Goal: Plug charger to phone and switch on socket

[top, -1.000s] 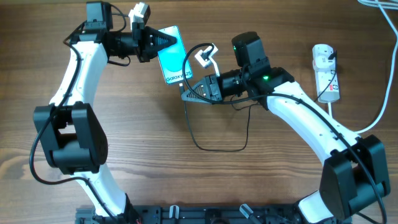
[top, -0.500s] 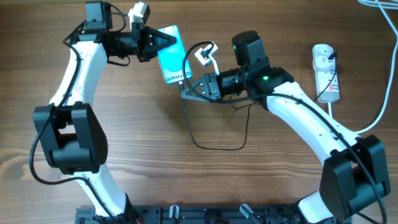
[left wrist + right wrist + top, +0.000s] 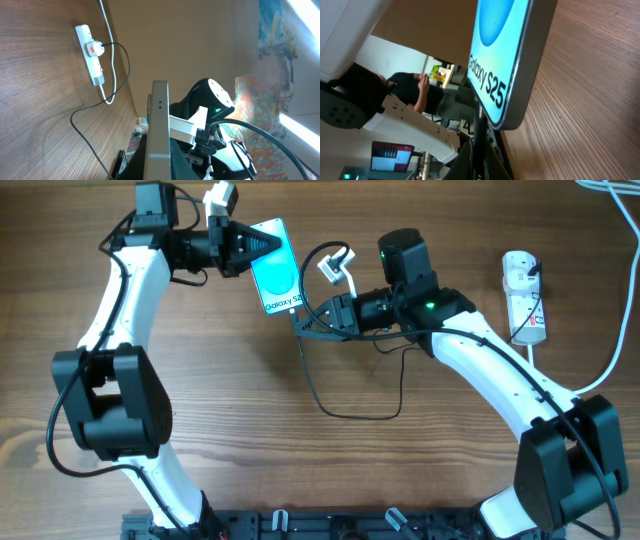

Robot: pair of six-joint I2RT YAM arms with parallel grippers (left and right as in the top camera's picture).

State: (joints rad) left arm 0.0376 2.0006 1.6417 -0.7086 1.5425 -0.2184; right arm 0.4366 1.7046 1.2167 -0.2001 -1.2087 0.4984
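The phone, cyan screen with "Galaxy S25" on a white band, is held tilted above the table by my left gripper, shut on its top end; it shows edge-on in the left wrist view. My right gripper is shut on the charger's plug end, right at the phone's bottom edge. In the right wrist view the black plug touches the phone's bottom edge. The black cable loops on the table. The socket lies at the far right, apart from both grippers.
A thick white lead runs from the socket along the right edge. The socket also shows in the left wrist view with a plug in it. The right arm crosses the table's right half.
The right gripper has barely moved, with the plug still at the phone's bottom edge. The cable loop has shifted slightly right. The phone has barely moved.
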